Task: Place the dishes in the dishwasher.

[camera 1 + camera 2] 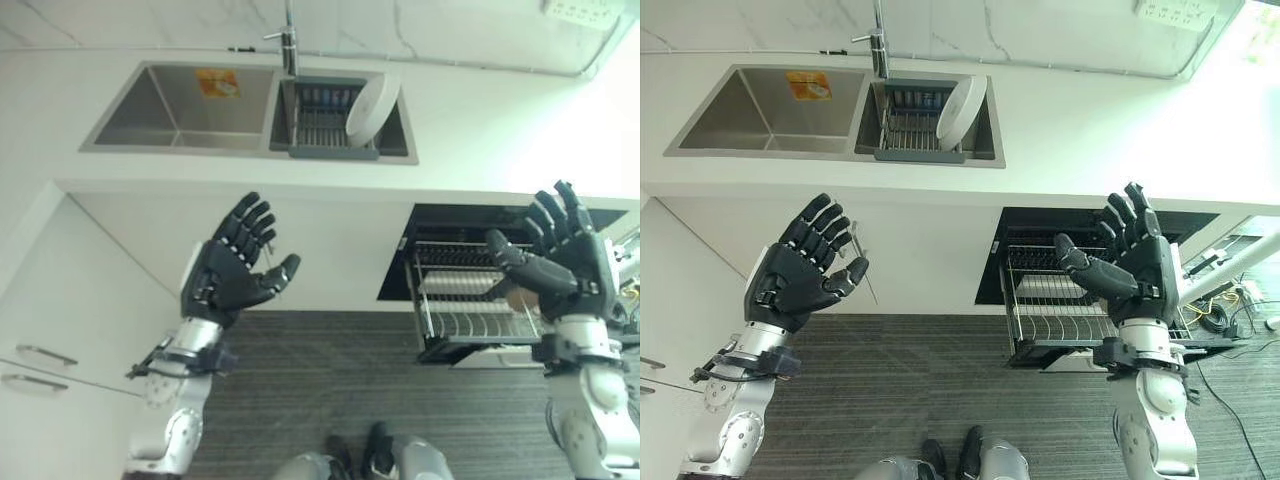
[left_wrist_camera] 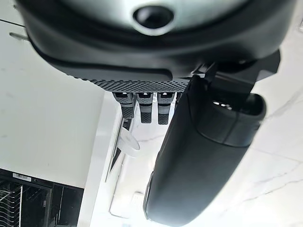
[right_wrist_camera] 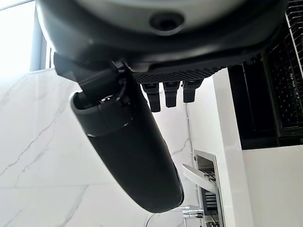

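A white plate (image 1: 372, 104) stands on edge in a dark drying rack (image 1: 325, 125) in the sink's right basin; it also shows as the plate (image 1: 961, 110). Below the counter at the right, the dishwasher (image 1: 1020, 225) is open, with its wire rack (image 1: 1060, 310) pulled out. My left hand (image 1: 232, 266) is raised in front of the cabinet under the sink, fingers straight, holding nothing. My right hand (image 1: 1130, 262) is raised over the pulled-out rack, also open and holding nothing.
The steel sink's left basin (image 1: 175, 105) holds only an orange sticker on its back wall. A tap (image 1: 288, 40) rises behind the basins. White counter (image 1: 490, 130) spreads to the right. White cabinet drawers with handles (image 1: 45, 355) stand at the left. Grey floor lies below.
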Robot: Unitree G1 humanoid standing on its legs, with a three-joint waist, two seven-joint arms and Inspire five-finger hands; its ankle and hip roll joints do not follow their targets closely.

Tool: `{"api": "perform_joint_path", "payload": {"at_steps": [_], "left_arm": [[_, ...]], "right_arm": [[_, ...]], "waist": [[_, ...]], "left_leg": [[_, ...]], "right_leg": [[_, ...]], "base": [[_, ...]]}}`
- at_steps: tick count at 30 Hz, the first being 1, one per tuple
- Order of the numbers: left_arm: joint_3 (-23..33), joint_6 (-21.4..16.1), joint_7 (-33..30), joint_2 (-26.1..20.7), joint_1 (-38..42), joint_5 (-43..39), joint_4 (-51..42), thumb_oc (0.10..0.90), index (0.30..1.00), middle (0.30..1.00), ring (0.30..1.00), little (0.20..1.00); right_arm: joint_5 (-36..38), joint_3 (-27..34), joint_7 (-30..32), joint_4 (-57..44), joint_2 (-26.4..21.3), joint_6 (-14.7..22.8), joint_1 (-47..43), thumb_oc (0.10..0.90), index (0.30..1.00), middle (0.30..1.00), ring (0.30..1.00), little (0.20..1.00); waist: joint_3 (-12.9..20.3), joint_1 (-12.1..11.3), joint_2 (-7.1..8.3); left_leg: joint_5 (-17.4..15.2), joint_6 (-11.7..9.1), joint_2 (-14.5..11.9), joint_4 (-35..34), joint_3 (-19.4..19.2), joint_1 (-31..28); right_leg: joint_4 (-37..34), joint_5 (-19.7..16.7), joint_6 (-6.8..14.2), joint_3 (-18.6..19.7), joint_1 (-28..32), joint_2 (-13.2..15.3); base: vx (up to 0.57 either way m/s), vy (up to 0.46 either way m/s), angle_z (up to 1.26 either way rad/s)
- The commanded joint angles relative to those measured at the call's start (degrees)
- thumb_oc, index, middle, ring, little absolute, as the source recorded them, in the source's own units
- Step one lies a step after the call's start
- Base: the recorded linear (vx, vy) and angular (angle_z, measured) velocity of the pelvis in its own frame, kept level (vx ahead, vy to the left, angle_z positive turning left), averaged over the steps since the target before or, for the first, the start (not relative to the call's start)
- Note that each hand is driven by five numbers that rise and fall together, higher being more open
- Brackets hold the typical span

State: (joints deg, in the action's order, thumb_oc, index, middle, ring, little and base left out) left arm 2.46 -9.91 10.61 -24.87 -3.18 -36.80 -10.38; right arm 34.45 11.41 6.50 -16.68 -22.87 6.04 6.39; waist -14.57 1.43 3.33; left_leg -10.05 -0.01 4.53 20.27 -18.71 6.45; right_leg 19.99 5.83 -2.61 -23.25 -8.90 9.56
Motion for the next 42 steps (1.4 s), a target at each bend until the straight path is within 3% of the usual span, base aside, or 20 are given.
{"api": "perform_joint_path", "payload": {"at_steps": [1, 6, 7, 8, 9, 11, 12, 13, 15, 18, 21, 25, 28, 30, 31, 32, 34, 35, 36, 42], "left_arm": [[0.85, -6.81, 0.32, 0.17, 4.38, 0.81, -8.68, 0.8, 0.9, 0.9, 0.9, 0.9], [0.38, -5.78, 1.8, 1.33, 5.13, -5.47, -8.64, 0.8, 0.9, 0.9, 0.9, 0.9], [-0.49, -5.6, 2.78, 2.41, 5.57, -6.57, -9.34, 0.8, 0.9, 0.9, 0.9, 0.9], [-0.76, -6.08, 3.19, 2.93, 5.53, -6.73, -9.53, 0.8, 0.9, 0.9, 0.9, 0.9], [-1.36, -7.53, 3.21, 3.58, 5.74, -6.01, -9.69, 0.8, 0.9, 0.9, 0.9, 0.9], [-1.35, -9.12, 2.04, 3.1, 5.17, -5.46, -9.89, 0.8, 0.9, 0.9, 0.9, 0.9], [-0.75, -10.47, 0.95, 2.48, 3.81, -4.9, -10.41, 0.8, 0.9, 0.9, 0.9, 0.9], [-0.51, -10.88, 0.55, 2.4, 3.08, -4.66, -10.74, 0.8, 0.9, 0.9, 0.9, 0.9], [0.4, -12.75, -0.39, 2.05, 0.79, -4.04, -10.98, 0.8, 0.9, 0.9, 0.9, 0.9], [0.78, -14.5, -0.17, 2.22, 0.04, -3.39, -10.15, 0.8, 0.9, 0.9, 0.9, 0.9], [1.53, -14.05, 0.66, 1.14, 0.68, -3.58, -9.41, 0.8, 0.9, 0.9, 0.9, 0.9], [0.14, -14.34, 2.0, -0.47, 4.73, 0.44, -9.58, 0.8, 0.9, 0.9, 0.9, 0.9], [-1.51, -12.97, 2.25, -1.03, 7.7, 1.45, -9.75, 0.8, 0.9, 0.9, 0.9, 0.9], [-2.21, -12.89, 2.21, -1.1, 8.12, 2.94, -9.92, 0.8, 0.9, 0.9, 0.9, 0.9], [-2.54, -12.74, 1.27, -1.12, 7.99, 4.24, -10.55, 0.8, 0.9, 0.9, 0.9, 0.9], [-2.29, -11.62, -0.06, -2.14, 8.5, 3.41, -11.25, 0.8, 0.9, 0.9, 0.9, 0.9], [-1.89, -11.09, 0.05, -2.34, 8.6, 2.85, -11.53, 0.8, 0.9, 0.9, 0.9, 0.9], [-1.8, -10.76, 0.05, -2.29, 8.52, 3.15, -11.91, 0.8, 0.9, 0.9, 0.9, 0.9], [-1.84, -11.01, -0.09, -2.08, 8.17, 4.2, -12.21, 0.8, 0.9, 0.9, 0.9, 0.9], [-3.97, -11.03, -0.83, -0.81, 8.51, 6.08, -13.49, 0.8, 0.9, 0.9, 0.9, 0.9]], "right_arm": [[0.11, 3.41, -0.59, -4.38, -3.17, 7.59, -7.12, 0.8, 0.9, 0.9, 0.9, 0.9], [-0.36, 3.11, -0.26, -3.92, -4.01, 6.11, -7.85, 0.8, 0.9, 0.9, 0.9, 0.9], [-0.69, 3.66, 0.27, -3.95, -4.61, 6.2, -7.36, 0.8, 0.9, 0.9, 0.9, 0.9], [-0.97, 3.93, 0.2, -3.86, -4.89, 5.89, -7.5, 0.8, 0.9, 0.9, 0.9, 0.9], [-0.9, 3.86, 0.15, -3.48, -5.54, 5.02, -8.85, 0.8, 0.9, 0.9, 0.9, 0.9], [-0.65, 3.15, -0.49, -2.96, -5.78, 3.94, -10.55, 0.8, 0.9, 0.9, 0.9, 0.9], [-0.22, 2.51, -1.69, -3.1, -5.8, 3.37, -10.57, 0.8, 0.9, 0.9, 0.9, 0.9], [0.1, 2.3, -2.3, -3.18, -5.89, 3.27, -10.28, 0.8, 0.9, 0.9, 0.9, 0.9], [2.7, 1.95, -5.48, -3.82, -6.26, 3.29, -9.04, 0.8, 0.9, 0.9, 0.9, 0.9], [3.94, 1.64, -6.2, -3.34, -7.1, 4.5, -8.92, 0.8, 0.9, 0.9, 0.9, 0.9], [4.66, 1.64, -6.58, -3.64, -5.99, 4.9, -8.39, 0.8, 0.9, 0.9, 0.9, 0.9], [2.2, 0.19, -3.63, -5.33, -3.77, 5.66, -8.82, 0.8, 0.9, 0.9, 0.9, 0.9], [0.65, -1.61, -1.64, -4.8, -1.38, 4.77, -9.66, 0.8, 0.9, 0.9, 0.9, 0.9], [0.23, -2.05, -1.65, -5.15, -1.0, 4.31, -9.26, 0.8, 0.9, 0.9, 0.9, 0.9], [-0.22, -2.6, -2.14, -5.23, -0.69, 3.99, -8.95, 0.8, 0.9, 0.9, 0.9, 0.9], [1.46, -2.63, -3.03, -4.68, -1.17, 3.24, -9.34, 0.8, 0.9, 0.9, 0.9, 0.9], [2.16, -2.43, -3.23, -4.43, -1.67, 3.05, -9.34, 0.8, 0.9, 0.9, 0.9, 0.9], [2.94, -2.35, -3.8, -4.41, -1.93, 3.31, -9.4, 0.8, 0.9, 0.9, 0.9, 0.9], [3.1, -2.63, -4.7, -4.64, -1.48, 3.69, -9.38, 0.8, 0.9, 0.9, 0.9, 0.9], [2.83, -4.07, -1.5, -3.68, -2.27, 2.78, -12.1, 0.8, 0.9, 0.9, 0.9, 0.9]], "waist": [[4.55, 0.26, -3.34], [5.14, 0.09, -2.83], [4.69, -0.19, -1.37], [4.24, -0.17, -1.27], [3.39, 0.14, -1.18], [3.15, 0.14, -1.49], [3.04, -0.2, -2.91], [3.45, -0.38, -3.36], [4.08, -1.28, -4.83], [4.38, -1.46, -5.11], [4.96, -1.85, -4.99], [5.55, -2.87, -5.69], [5.35, -2.96, -5.56], [5.53, -2.81, -5.76], [5.18, -2.35, -5.84], [5.08, -2.25, -5.2], [4.83, -1.91, -4.33], [4.74, -1.86, -3.38], [4.77, -1.64, -2.72], [7.08, -2.61, -2.3]], "left_leg": [[-6.06, 0.95, -7.69, -3.08, 1.06, -5.84], [-5.08, -0.27, -5.5, -3.08, -0.55, -8.86], [3.75, -3.95, -4.05, -1.43, -1.37, -10.21], [6.39, -5.71, -5.06, 1.95, -0.99, -8.58], [8.25, -6.09, -9.4, 2.93, -2.87, -5.56], [7.93, -4.92, -11.86, -3.08, -4.93, -4.94], [7.43, -5.73, -15.79, -3.08, -2.75, -0.82], [7.43, -6.16, -16.99, -3.08, -1.76, 0.68], [10.65, -8.33, -21.93, -3.08, 4.33, 6.74], [9.16, -8.19, -22.98, -3.08, 3.61, 6.85], [5.95, -6.94, -20.75, -3.08, 2.85, 4.91], [2.97, -3.9, -16.9, -3.08, 5.11, 3.48], [-0.19, -0.32, -12.26, -3.08, 6.94, 1.75], [-0.7, 0.63, -11.33, -3.08, 7.49, 1.79], [-1.21, 0.78, -10.89, -3.08, 7.42, 1.01], [-0.82, -0.18, -11.2, -3.08, 6.97, 0.84], [-0.8, -0.86, -11.27, -3.08, 6.46, 0.54], [-0.99, -1.15, -10.92, -3.08, 5.65, 0.27], [-1.81, -0.87, -10.51, -3.08, 4.85, -0.29], [-2.35, -1.49, -10.21, -3.08, 4.23, -0.67]], "right_leg": [[-2.8, 0.68, 7.23, -2.07, 3.05, -2.88], [-2.8, 3.55, 5.29, -2.76, 4.54, -2.62], [-2.8, 4.56, 3.89, -2.67, 5.38, -1.35], [-2.8, 4.79, 3.36, -2.47, 5.61, -1.12], [-2.8, 4.94, 3.58, -1.28, 6.25, -0.32], [-2.8, 5.17, 4.42, 1.11, 6.48, -0.25], [-2.8, 5.98, 5.07, 3.14, 6.74, -1.56], [-2.8, 6.3, 5.16, 3.92, 6.56, -2.05], [-2.8, 7.6, 5.59, 7.55, 6.78, -3.3], [-2.8, 8.41, 6.02, 7.72, 7.82, -2.23], [-2.8, 8.96, 8.15, 6.99, 10.99, 0.04], [-2.8, 5.34, 10.44, 4.9, 13.09, 1.09], [7.77, 1.7, 11.94, 5.66, 11.94, 0.76], [14.11, -0.67, 12.21, 6.24, 9.63, -0.09], [15.16, -1.26, 11.52, 6.19, 6.22, 0.13], [4.08, 0.42, 10.06, 4.73, 6.47, -1.65], [-2.8, 0.46, 9.51, 4.55, 6.34, -2.42], [-2.8, 1.04, 9.49, 4.44, 4.36, -1.2], [-2.8, -1.48, 10.16, 4.6, 2.64, 0.3], [-2.8, 2.51, 9.1, 4.94, 2.5, 0.48]], "base": [[0.1, -0.085, -0.26], [0.14, -0.137, -0.13], [0.13, -0.144, 0.26], [0.15, -0.052, 0.44], [0.13, 0.104, 0.79], [0.18, 0.275, 0.35], [0.2, 0.321, -0.44], [0.22, 0.325, -1.11], [0.32, 0.379, -1.1], [0.3, 0.367, -1.26], [0.27, 0.382, -0.63], [0.25, 0.334, -0.09], [0.18, 0.299, 0.37], [0.09, 0.184, 0.41], [0.17, 0.022, 0.34], [0.16, -0.069, 0.13], [0.08, -0.187, 0.05], [0.05, -0.241, -0.21], [0.08, -0.269, -0.49], [0.1, -0.19, -0.04]]}}
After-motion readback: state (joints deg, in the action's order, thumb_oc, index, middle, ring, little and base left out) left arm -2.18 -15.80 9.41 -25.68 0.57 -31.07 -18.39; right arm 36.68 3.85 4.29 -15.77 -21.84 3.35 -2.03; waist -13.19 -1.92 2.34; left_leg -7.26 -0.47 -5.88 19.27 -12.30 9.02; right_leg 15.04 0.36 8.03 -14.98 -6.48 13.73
